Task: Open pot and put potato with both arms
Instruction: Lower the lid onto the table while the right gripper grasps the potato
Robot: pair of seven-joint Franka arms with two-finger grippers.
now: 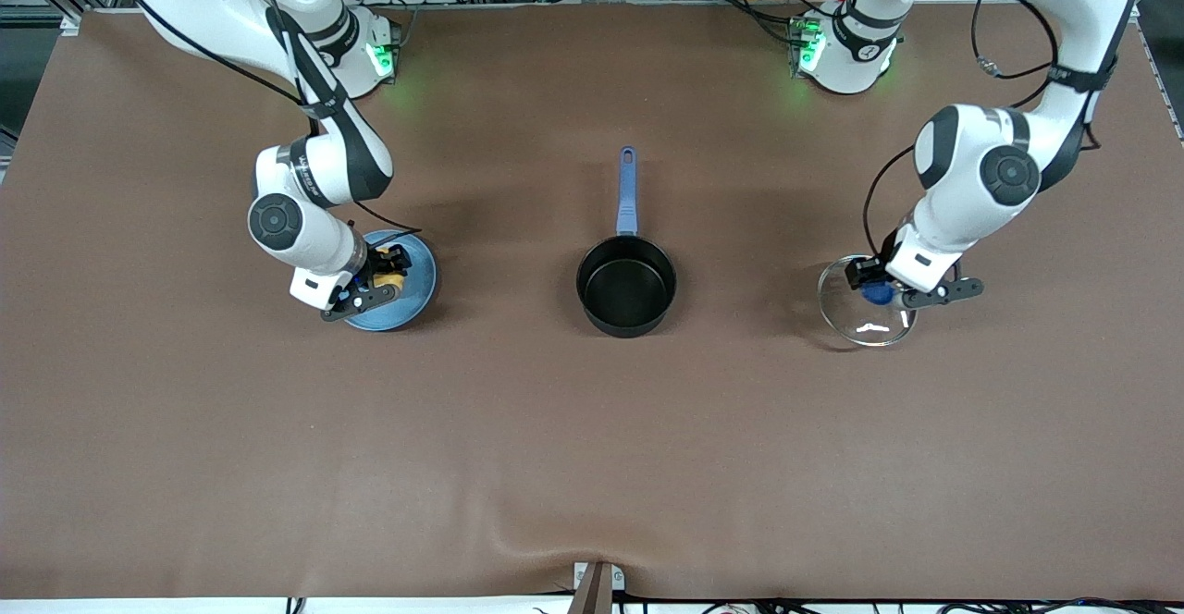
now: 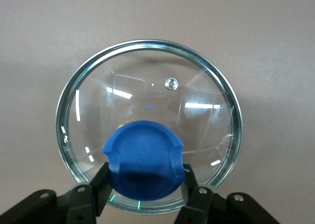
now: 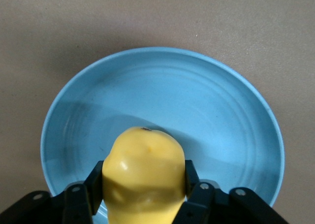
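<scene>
Yellow potato (image 3: pixel 142 177) is pinched in the right gripper (image 1: pixel 377 279), over the plate (image 1: pixel 418 274) toward the right arm's end from the pot (image 1: pixel 626 285). The pot sits open at mid-table, handle pointing toward the bases. Toward the left arm's end, the left gripper (image 1: pixel 883 292) clamps the knob (image 2: pixel 142 166) of the lid (image 2: pixel 206 76), which is held up off the table.

One pot (image 1: pixel 626 285), one lid (image 1: pixel 865 304), one potato (image 1: pixel 389 276), one plate (image 1: pixel 412 292)
</scene>
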